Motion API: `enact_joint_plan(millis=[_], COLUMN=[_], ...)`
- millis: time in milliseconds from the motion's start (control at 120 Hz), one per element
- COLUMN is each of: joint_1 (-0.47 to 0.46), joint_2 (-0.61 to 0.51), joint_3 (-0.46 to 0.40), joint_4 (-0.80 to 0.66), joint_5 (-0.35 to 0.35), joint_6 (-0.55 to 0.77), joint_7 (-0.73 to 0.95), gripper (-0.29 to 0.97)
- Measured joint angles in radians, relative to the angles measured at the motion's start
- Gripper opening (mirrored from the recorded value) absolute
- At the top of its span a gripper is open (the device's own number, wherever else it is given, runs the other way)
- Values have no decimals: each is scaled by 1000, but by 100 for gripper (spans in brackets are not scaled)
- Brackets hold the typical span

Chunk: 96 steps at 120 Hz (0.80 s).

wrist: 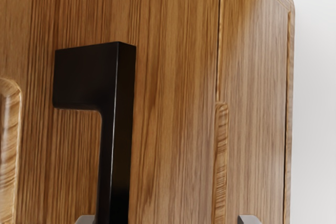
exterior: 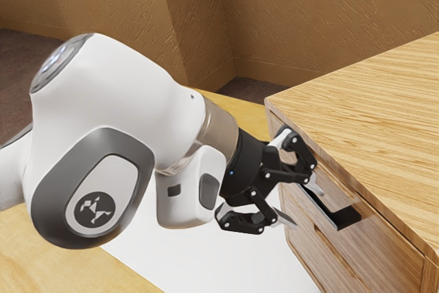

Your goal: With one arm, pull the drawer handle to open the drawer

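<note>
Black handle [exterior: 343, 219] juts from the wooden drawer [exterior: 363, 238] front under the cabinet [exterior: 370, 101] top, and my gripper [exterior: 300, 195] hovers at its near end, fingers spread wide apart.

Exterior camera close beside the arm [exterior: 96, 162], toward the drawer front [exterior: 305, 204]; wrist camera right up against it; shared: the black handle [exterior: 337, 215] [wrist: 113, 129].

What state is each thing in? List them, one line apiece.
hand: open, fingers either side of the drawer handle, not gripping it.
drawer handle: not yet grasped.
drawer: looks shut, front flush with the cabinet.
</note>
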Motion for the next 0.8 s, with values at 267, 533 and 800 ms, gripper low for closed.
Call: enact_joint_plan(millis=[267, 533, 800], joint_1=[0, 1, 4], joint_2=[-51, -163, -250], joint_3=[-5, -28, -45], joint_4=[-43, -107, -160], joint_5=[-1, -4, -9], joint_6=[10, -10, -74], joint_7=[-3, -20, -43], gripper=[9, -4, -9])
